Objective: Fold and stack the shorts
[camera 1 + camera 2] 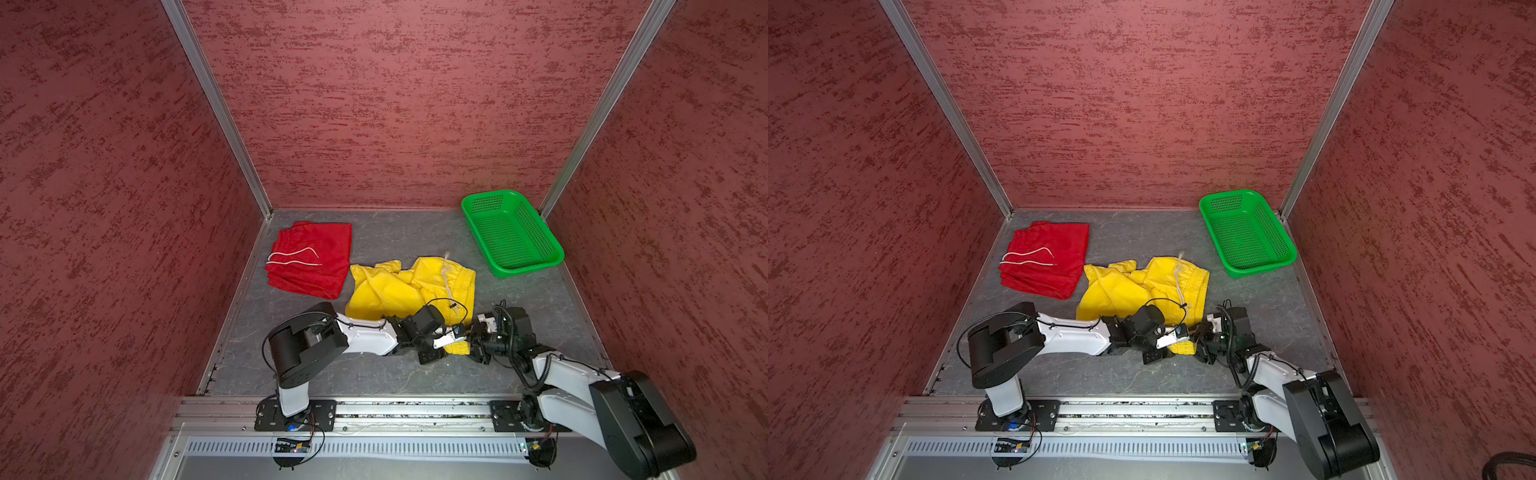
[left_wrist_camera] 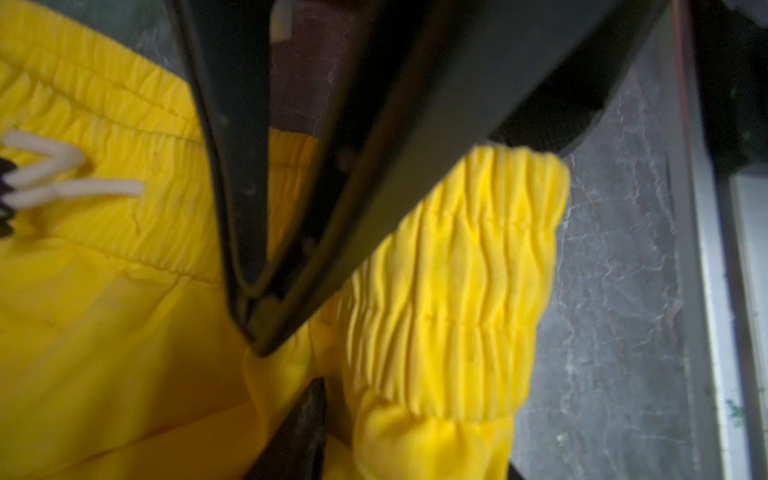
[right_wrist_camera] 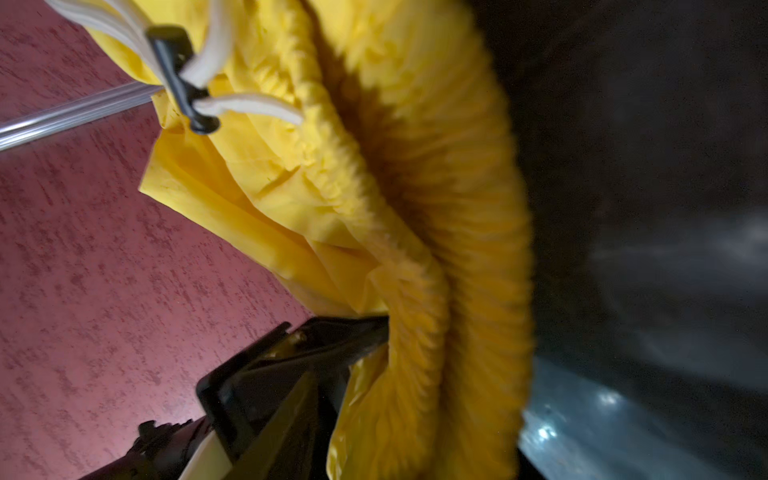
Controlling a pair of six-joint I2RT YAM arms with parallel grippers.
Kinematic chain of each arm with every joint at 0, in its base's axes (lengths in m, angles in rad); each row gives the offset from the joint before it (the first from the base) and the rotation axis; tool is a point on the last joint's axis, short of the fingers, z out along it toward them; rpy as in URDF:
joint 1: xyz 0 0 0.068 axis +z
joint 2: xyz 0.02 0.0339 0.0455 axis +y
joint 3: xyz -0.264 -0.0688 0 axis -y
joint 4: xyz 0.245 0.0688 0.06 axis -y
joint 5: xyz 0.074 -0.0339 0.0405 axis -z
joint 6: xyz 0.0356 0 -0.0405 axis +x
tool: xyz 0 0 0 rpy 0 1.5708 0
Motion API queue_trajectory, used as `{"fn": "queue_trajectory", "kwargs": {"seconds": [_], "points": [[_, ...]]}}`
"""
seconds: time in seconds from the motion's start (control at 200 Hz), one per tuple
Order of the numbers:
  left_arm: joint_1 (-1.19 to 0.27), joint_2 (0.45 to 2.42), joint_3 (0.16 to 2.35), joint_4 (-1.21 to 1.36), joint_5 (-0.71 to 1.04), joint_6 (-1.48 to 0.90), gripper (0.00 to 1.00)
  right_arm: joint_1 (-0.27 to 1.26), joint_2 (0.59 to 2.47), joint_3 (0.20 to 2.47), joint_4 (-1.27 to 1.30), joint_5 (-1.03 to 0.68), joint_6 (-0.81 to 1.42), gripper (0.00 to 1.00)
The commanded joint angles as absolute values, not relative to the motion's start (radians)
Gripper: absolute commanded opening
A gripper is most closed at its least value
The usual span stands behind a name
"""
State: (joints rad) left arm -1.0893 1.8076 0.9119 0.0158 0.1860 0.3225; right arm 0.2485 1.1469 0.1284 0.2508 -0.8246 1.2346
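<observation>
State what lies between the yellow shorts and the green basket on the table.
Nothing: only a bare strip of grey table separates the yellow shorts from the green basket, as both top views show.

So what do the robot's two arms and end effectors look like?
The left arm and right arm have white shells between bulky black joints, on black base plates. Thin black cables loop along them. The left wrist carries a small blue tag. The end effector fingers are black, tapering to points.
</observation>
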Motion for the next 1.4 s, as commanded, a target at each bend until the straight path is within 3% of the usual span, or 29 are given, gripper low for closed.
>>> {"fn": "queue_trajectory", "kwargs": {"seconds": [0.0,0.105,0.321,0.621,0.842,1.047,1.393], "points": [[-1.079,1.746,0.896,0.017,0.159,0.297,0.64,0.255,1.164,0.142,0.215,-0.815,1.187,0.30],[-1.036,1.662,0.870,-0.011,0.154,0.218,0.72,0.255,1.152,0.168,0.132,-0.770,1.140,0.17],[-0.847,1.431,0.817,-0.125,0.215,-0.017,0.77,0.237,1.107,0.238,-0.065,-0.565,1.013,0.02],[-0.348,1.182,0.719,-0.220,0.338,-0.383,0.79,0.218,1.075,0.244,-0.112,-0.492,0.966,0.00],[-0.117,1.281,0.729,-0.184,0.461,-0.436,0.79,0.217,1.081,0.251,-0.116,-0.506,0.948,0.00],[-0.078,1.469,0.821,-0.146,0.522,-0.620,0.77,0.217,1.091,0.255,-0.105,-0.524,0.945,0.00],[-0.184,1.601,0.941,-0.174,0.340,-0.978,0.77,0.218,1.100,0.258,-0.059,-0.545,0.969,0.00]]}}
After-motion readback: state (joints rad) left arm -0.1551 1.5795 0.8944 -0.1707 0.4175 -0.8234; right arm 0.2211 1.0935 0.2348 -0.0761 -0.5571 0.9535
